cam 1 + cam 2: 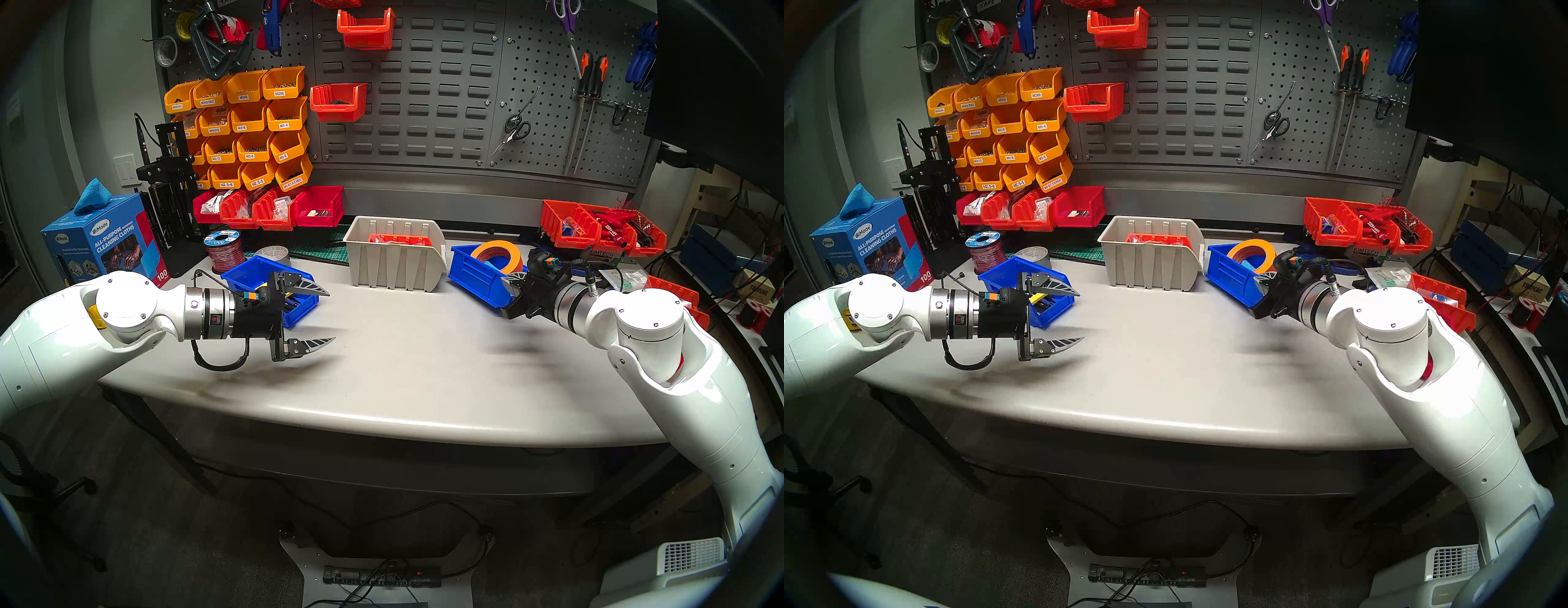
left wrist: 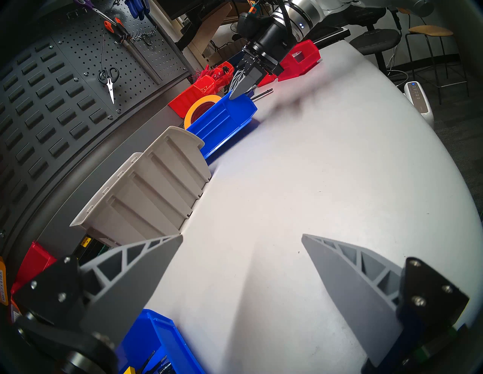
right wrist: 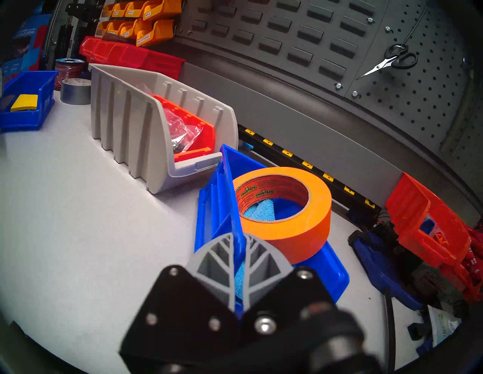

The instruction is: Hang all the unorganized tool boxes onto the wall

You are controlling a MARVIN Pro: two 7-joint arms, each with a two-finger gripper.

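My right gripper (image 3: pixel 239 241) is shut on the side wall of the right blue tool box (image 3: pixel 209 216), which holds an orange tape roll (image 3: pixel 300 216) and a blue cloth. That box (image 1: pixel 475 271) sits on the table right of the beige ribbed tool box (image 1: pixel 394 259). A second blue tool box (image 1: pixel 259 276) lies at the left, just behind my left gripper (image 1: pixel 331 316). The left gripper is open and empty, hovering over the table. The slotted grey wall (image 1: pixel 428 93) rises behind the table.
Two orange-red bins (image 1: pixel 367 27) hang on the wall's left part. Yellow labelled bins (image 1: pixel 250 123) fill the left pegboard, with red bins (image 1: pixel 271 208) below. More orange-red bins (image 1: pixel 602 229) stand at the back right. A wire spool (image 1: pixel 225 250) and grey tape (image 1: pixel 273 254) sit at the left.
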